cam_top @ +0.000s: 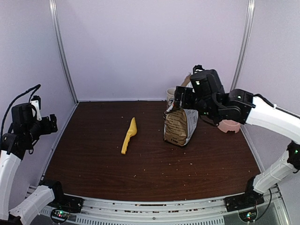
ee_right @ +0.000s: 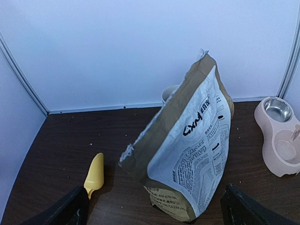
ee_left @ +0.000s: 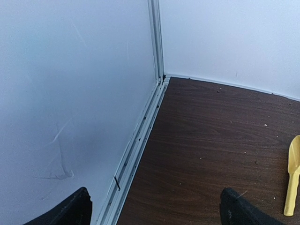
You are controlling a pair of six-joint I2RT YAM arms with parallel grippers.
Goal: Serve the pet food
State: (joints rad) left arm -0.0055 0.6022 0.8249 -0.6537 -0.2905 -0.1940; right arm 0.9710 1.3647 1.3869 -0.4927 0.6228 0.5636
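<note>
Risk gathers around the bag (cam_top: pixel 179 125), seen from overhead at 1 o'clock on the counter (cam_top: pixel 140 173). It is tall, leaning and creased, on a narrow base. The right tool (cam_top: pixel 180 104) hangs at its top with fingers spread, clamping nothing. A sideways nudge could, I judge, tip the bag and spill the pet food, which is hidden, presumably inside. A pale cup (cam_top: pixel 170 93) just behind, at 12 o'clock, could be knocked as well. The scoop (cam_top: pixel 129 136) lies at 9 o'clock of the bag and the double bowl (cam_top: pixel 229 125) at 3 o'clock. The left tool (cam_top: pixel 49 124) hovers at the counter's 9 o'clock edge.

Left wrist view: its fingers stand wide apart above dark wood-grain flecked with crumbs (ee_left: pixel 218 90). The scoop at 4 o'clock is glossy, hard yellow plastic.

Right wrist view: fingers are wide apart, with the bag ahead between them. The bag is crumpled kraft paper with a ragged torn mouth and a white printed label. Such thin paper might tear or slip in a pinch. The bowl at 3 o'clock is smooth pink plastic with one steel cup.
</note>
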